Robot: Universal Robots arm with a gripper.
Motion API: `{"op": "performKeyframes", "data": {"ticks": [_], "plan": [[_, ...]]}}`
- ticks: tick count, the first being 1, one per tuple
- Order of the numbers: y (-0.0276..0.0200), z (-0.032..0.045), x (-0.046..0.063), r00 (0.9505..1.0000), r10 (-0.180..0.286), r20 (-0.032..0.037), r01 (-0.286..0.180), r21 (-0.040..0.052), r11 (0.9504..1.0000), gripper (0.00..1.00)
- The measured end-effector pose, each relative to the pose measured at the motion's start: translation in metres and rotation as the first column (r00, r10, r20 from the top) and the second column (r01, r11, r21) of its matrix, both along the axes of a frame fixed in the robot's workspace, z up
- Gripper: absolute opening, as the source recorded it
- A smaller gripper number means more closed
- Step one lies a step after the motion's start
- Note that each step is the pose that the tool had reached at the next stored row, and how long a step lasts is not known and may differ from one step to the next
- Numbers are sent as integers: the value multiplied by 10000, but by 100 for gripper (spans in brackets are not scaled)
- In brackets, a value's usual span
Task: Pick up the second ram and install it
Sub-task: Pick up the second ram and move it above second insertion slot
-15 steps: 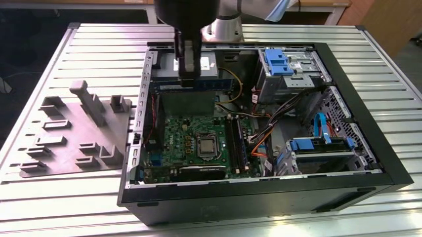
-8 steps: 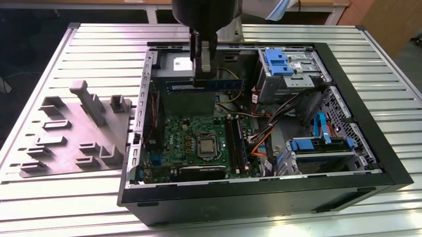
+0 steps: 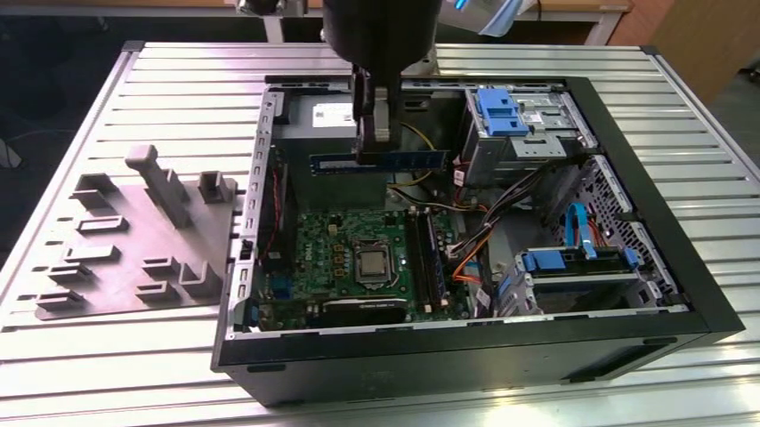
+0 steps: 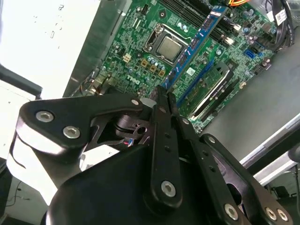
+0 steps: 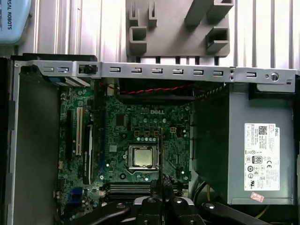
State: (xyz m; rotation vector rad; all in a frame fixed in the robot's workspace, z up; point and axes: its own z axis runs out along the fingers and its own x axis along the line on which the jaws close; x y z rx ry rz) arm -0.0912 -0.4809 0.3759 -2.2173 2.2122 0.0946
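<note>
At the exterior view's left, a grey moulded fixture (image 3: 142, 240) with upright posts lies on the ribbed metal tabletop (image 3: 119, 89), just beside the open computer case (image 3: 475, 342). Over the case's far half, the hand (image 3: 375, 147) is clenched on the second ram (image 3: 410, 160). It grips the stick near its middle and holds it level in the air, between the grey power supply (image 3: 327, 116) on the far side and the green motherboard (image 3: 344, 249) on the near side. The stick is clear of the board. The power supply carries a white printed label (image 5: 261, 157). On the board, the processor (image 3: 374, 264) sits left of the memory slots. In the second wrist view, one slot holds a seated stick (image 4: 211, 86). Further right, a cable bundle (image 3: 475, 245) crowds the slots. Blue drive brackets (image 3: 499, 111) stand beyond it.
</note>
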Motion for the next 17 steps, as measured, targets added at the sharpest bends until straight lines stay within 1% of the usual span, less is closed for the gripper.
{"op": "performKeyframes", "data": {"ticks": [8, 13, 17], "plan": [[-1, -109, 105, 10000, -82, 1, 82, 1, 10000, 13], [0, -172, 142, 9999, -142, 0, 142, 0, 9999, 13], [0, -182, 151, 9999, -154, -1, 154, -2, 9999, 13]]}}
